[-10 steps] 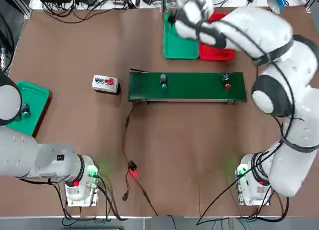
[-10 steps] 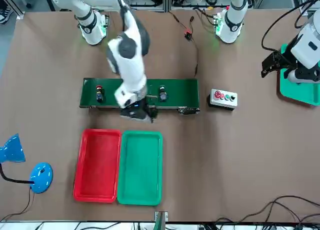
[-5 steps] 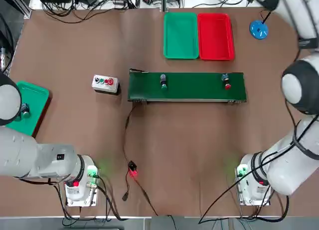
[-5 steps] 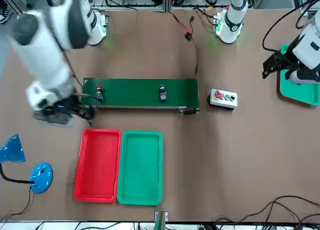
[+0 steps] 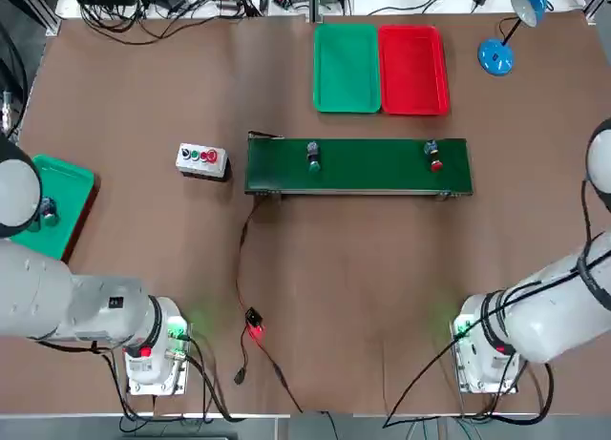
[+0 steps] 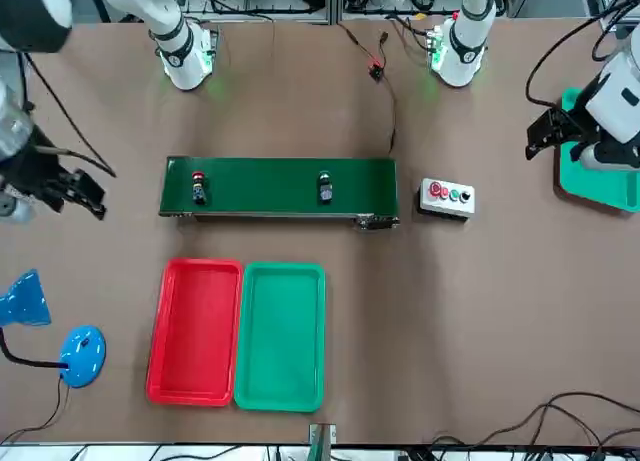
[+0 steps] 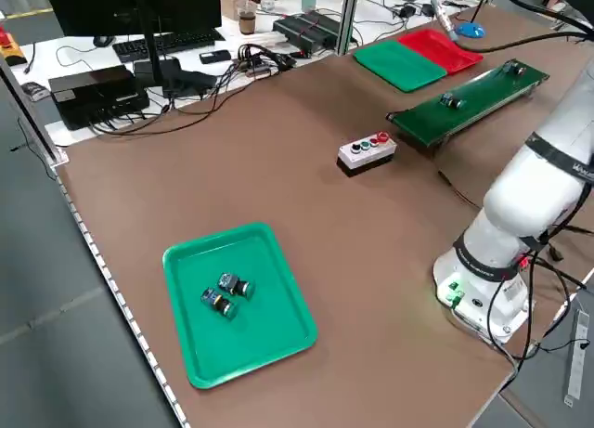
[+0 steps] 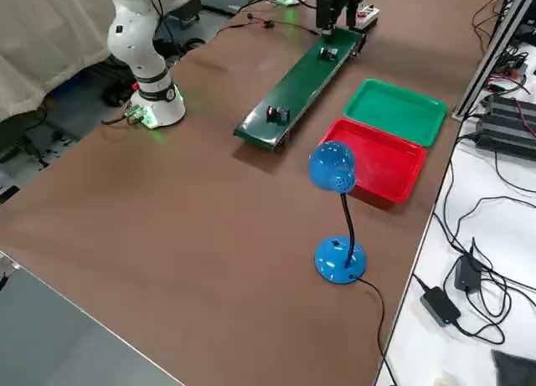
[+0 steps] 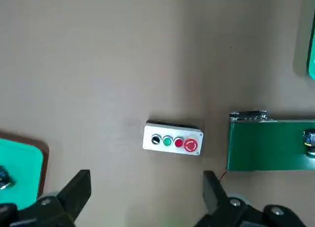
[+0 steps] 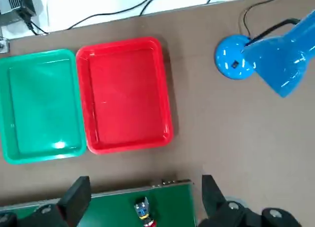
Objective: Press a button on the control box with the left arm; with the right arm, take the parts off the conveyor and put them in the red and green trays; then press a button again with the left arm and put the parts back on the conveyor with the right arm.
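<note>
The white control box (image 5: 202, 158) with its small coloured buttons lies to the left of the green conveyor (image 5: 358, 178). Two parts stand on the belt, a green-capped part (image 5: 312, 156) and a red-capped part (image 5: 434, 156). Behind the belt the green tray (image 5: 347, 68) and the red tray (image 5: 412, 70) sit side by side, both bare inside. My left gripper (image 6: 537, 136) hangs open at the table's left side, with the control box (image 9: 173, 142) ahead of it. Off the belt's right end my right gripper (image 6: 95, 196) hovers open, holding nothing.
A second green tray (image 7: 237, 303) with two small parts (image 7: 225, 293) lies at the left edge, under my left arm. A blue desk lamp (image 5: 496, 53) stands at the far right corner, beside the red tray. Cables (image 5: 250, 325) run from the conveyor toward the front edge.
My right arm has swung away from above the trays to the table's right side, its gripper out of the top view. The left arm, the parts and the box have not moved.
</note>
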`<state>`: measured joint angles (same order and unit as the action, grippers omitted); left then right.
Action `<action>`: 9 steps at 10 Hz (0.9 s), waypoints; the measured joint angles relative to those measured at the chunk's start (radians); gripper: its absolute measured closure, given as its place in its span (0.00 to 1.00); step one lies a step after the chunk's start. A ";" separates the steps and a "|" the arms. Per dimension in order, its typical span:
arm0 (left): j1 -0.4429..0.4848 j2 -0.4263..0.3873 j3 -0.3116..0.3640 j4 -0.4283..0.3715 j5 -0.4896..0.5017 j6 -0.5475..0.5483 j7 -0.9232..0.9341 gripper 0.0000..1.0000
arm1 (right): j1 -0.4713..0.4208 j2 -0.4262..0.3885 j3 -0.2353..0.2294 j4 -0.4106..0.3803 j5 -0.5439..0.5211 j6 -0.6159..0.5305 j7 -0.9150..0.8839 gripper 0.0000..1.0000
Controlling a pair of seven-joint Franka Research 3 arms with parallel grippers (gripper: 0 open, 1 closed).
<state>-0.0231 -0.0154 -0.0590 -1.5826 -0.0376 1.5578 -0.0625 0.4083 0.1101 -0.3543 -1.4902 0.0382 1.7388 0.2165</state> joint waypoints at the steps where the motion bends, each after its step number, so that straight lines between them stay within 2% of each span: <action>1: -0.008 0.000 0.015 0.000 0.000 0.000 0.001 0.00 | -0.168 -0.002 0.174 0.000 0.000 -0.002 0.000 0.00; 2: -0.010 0.000 0.014 0.000 0.000 0.000 0.001 0.00 | -0.327 -0.003 0.343 0.000 0.000 -0.006 0.000 0.00; 3: -0.016 -0.001 0.011 0.000 0.000 0.000 0.001 0.00 | -0.412 -0.004 0.432 0.000 0.000 -0.015 0.000 0.00; 4: -0.019 -0.001 0.009 0.000 0.000 0.000 0.001 0.00 | -0.432 -0.007 0.452 0.000 0.000 -0.021 0.000 0.00; 5: -0.020 -0.001 0.009 0.000 0.000 0.000 0.001 0.00 | -0.433 -0.010 0.453 0.000 0.000 -0.024 0.000 0.00; 8: -0.018 -0.001 0.010 0.000 0.000 0.000 0.000 0.00 | -0.438 -0.012 0.449 0.000 0.000 -0.025 0.000 0.00; 9: -0.015 -0.001 0.012 0.000 0.000 0.000 0.000 0.00 | -0.428 -0.013 0.432 0.000 0.000 -0.025 -0.001 0.00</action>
<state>-0.0381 -0.0165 -0.0472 -1.5823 -0.0376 1.5578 -0.0624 -0.0198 0.0974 0.0782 -1.4902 0.0379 1.7138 0.2154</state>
